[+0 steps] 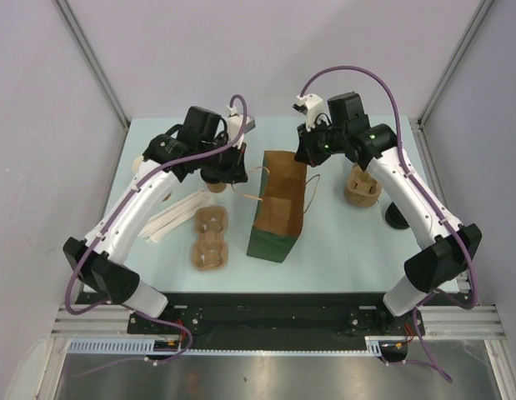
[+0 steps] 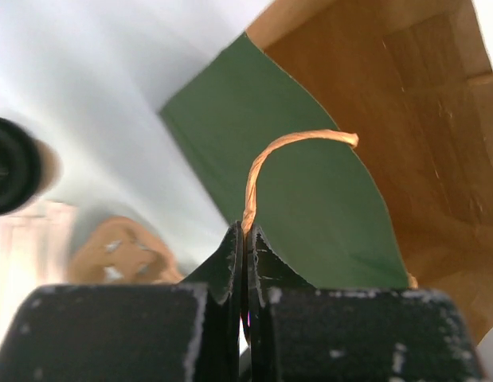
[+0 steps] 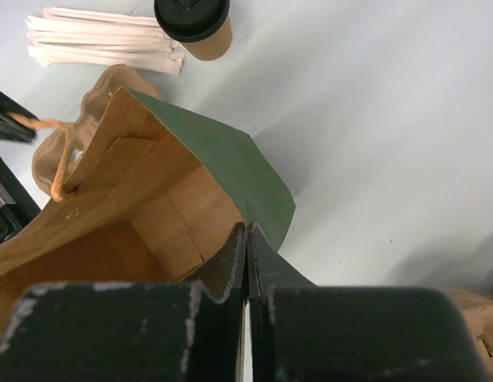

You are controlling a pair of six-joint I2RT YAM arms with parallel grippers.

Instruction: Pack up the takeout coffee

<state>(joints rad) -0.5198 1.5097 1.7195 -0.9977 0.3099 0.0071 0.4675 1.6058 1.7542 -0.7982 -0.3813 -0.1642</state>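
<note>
Coffee cup [image 3: 197,25]: small, tan-brown paper, round black plastic lid pressed on. Stands upright on pale table [image 3: 373,119], outside green bag [image 3: 230,159] and apart from its open mouth. Just beside end of wrapped stirrers [image 3: 95,36]. Left wrist view: blurred cup [image 2: 13,165] at frame edge. Overhead view: only tan sliver of cup [image 1: 216,187] visible.

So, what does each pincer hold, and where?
The left pincer pinches the green bag by its twisted paper handle. The right pincer is shut at the opposite rim; it pinches the paper there.
</note>
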